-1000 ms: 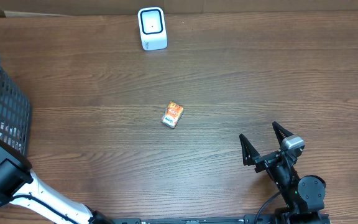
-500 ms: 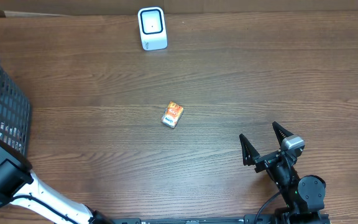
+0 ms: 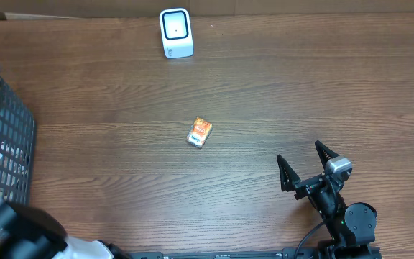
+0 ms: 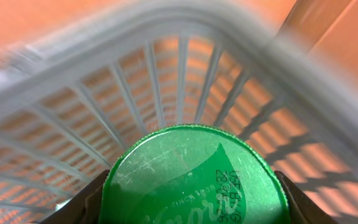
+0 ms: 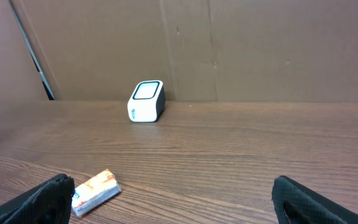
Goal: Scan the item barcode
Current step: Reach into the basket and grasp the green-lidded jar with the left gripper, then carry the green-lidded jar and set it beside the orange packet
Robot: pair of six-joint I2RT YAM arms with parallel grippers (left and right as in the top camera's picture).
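Nearest the robot's edge of the table, the right pincer is seen spread as wide as it goes. Nothing is held between its fingers and it's kept well above the wood. From its own camera only the two dark fingertips are caught at the bottom corners, with the tabletop stretching away between them.

Over at the near left corner, the left arm is smeared by blur in the overhead view, so not much can be made out from above. More is shown by the wrist camera: the left pincer is only partly spread and is clamped onto a green-lidded item, with the round lid pressed by a dark finger on each side. Some pale lettering is printed on the lid. Right behind it, the view is filled by the grey lattice of the basket, which is also blurred. Whether the item is inside the basket or just over its rim can't be told. From above, the basket is found at the left edge of the table, a bit farther back than the arm.

Around the middle of the table a small orange packet is laid flat, well apart from both pincers and from the basket.

Farthest back, near the far edge and a little left of centre, the white scanner is stood upright. Its window can be seen from overhead and from the right wrist camera, and it's well apart from the packet.
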